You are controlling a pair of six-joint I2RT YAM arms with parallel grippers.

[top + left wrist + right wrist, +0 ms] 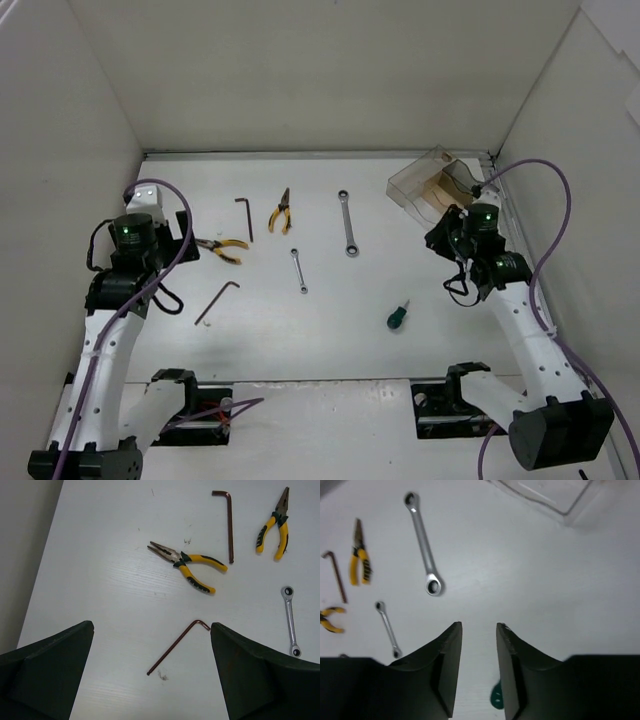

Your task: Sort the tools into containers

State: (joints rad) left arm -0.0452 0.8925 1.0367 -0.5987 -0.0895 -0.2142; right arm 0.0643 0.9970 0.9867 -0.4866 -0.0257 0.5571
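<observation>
The tools lie spread on the white table: a large silver wrench (pixel 348 224), a small wrench (pixel 299 270), two yellow-handled pliers (pixel 280 211) (pixel 222 248), two dark hex keys (pixel 246 217) (pixel 216 301) and a green-handled screwdriver (pixel 397 317). The clear container (pixel 432 185) stands at the back right. My left gripper (pixel 152 625) hangs wide open above the near hex key (pixel 175 647). My right gripper (pixel 479 626) hovers with its jaws drawn close, a narrow empty gap between them. Below that gap a bit of the screwdriver handle (pixel 496 697) shows.
White walls enclose the table on the left, back and right. Purple cables (pixel 560 230) loop from both arms. The container's corner (pixel 545 492) sits ahead of the right gripper, beyond the large wrench (pixel 423 545).
</observation>
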